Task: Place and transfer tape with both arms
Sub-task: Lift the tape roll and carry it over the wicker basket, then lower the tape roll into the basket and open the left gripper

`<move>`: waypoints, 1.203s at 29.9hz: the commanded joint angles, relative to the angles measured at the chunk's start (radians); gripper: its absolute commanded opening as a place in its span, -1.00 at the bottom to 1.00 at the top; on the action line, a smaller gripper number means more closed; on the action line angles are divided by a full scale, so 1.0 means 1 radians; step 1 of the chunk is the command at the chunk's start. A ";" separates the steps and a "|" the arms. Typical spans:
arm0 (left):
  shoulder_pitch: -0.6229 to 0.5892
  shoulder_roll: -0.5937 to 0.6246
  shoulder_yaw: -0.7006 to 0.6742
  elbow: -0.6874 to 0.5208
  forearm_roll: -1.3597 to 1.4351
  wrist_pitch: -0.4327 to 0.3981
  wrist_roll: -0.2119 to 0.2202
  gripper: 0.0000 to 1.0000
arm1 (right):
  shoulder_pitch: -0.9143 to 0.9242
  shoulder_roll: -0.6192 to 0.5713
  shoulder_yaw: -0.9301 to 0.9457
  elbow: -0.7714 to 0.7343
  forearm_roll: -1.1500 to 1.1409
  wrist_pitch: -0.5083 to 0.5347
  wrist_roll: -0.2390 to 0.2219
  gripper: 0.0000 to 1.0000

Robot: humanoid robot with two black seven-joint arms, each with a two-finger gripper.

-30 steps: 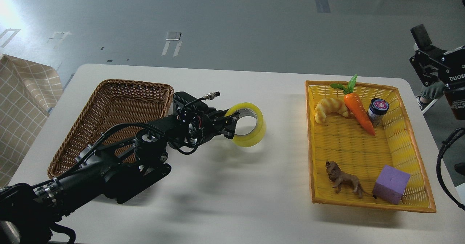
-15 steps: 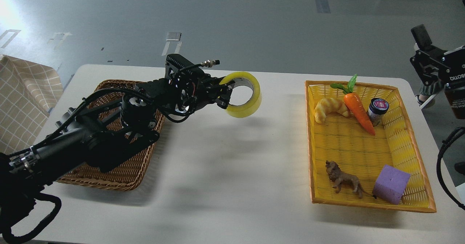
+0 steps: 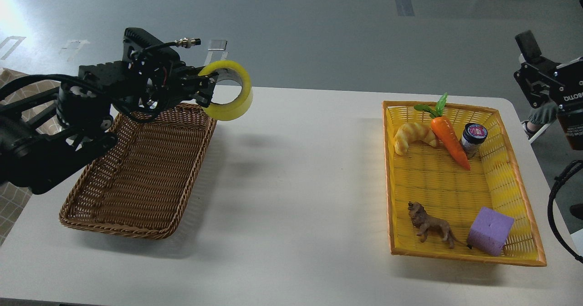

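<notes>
The left arm [image 3: 68, 114] reaches in from the left edge of the frame across the upper left. Its pincer [image 3: 205, 87] is clenched on the tape [image 3: 230, 96], with one finger through the roll's hole and the other on the outer wall, so the near side of the ring is pinched between them. The tape hangs in the air, tilted, with its grey-white core showing through the opening. It sits in the upper left of the frame, above the far right corner of the brown basket [image 3: 136, 178], clear of the worktop [image 3: 291, 183]. A soft shadow lies on the worktop just right of the basket's far end.

The brown basket stands on the left side of the worktop, and nothing shows inside it apart from the arm's shadow.

The right arm [image 3: 565, 110] enters at the right edge of the frame, well apart from the tape. Its pincer [image 3: 530, 64] is raised beside the worktop's far right corner, past the edge; its fingers cannot be told apart from this angle, so whether it is released or clenched I cannot tell.

On the right side of the worktop is a yellow basket [image 3: 524, 206]. At its far end lie a croissant [image 3: 414, 137], a carrot [image 3: 448, 133] and a small jar [image 3: 473, 140], close together. At its near end a toy lion [image 3: 430, 226] stands just left of a purple block [image 3: 491, 231].
</notes>
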 commanded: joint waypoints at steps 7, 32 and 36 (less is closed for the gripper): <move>0.106 0.185 0.006 0.004 -0.026 0.042 -0.039 -0.81 | -0.014 -0.001 0.000 0.001 0.000 0.000 -0.002 1.00; 0.376 0.183 -0.008 0.102 -0.082 0.270 -0.105 -0.75 | -0.074 -0.001 -0.002 0.011 -0.002 0.000 -0.002 1.00; 0.378 0.182 -0.005 0.102 -0.096 0.270 -0.105 -0.71 | -0.080 -0.001 0.000 0.011 -0.002 0.000 -0.002 1.00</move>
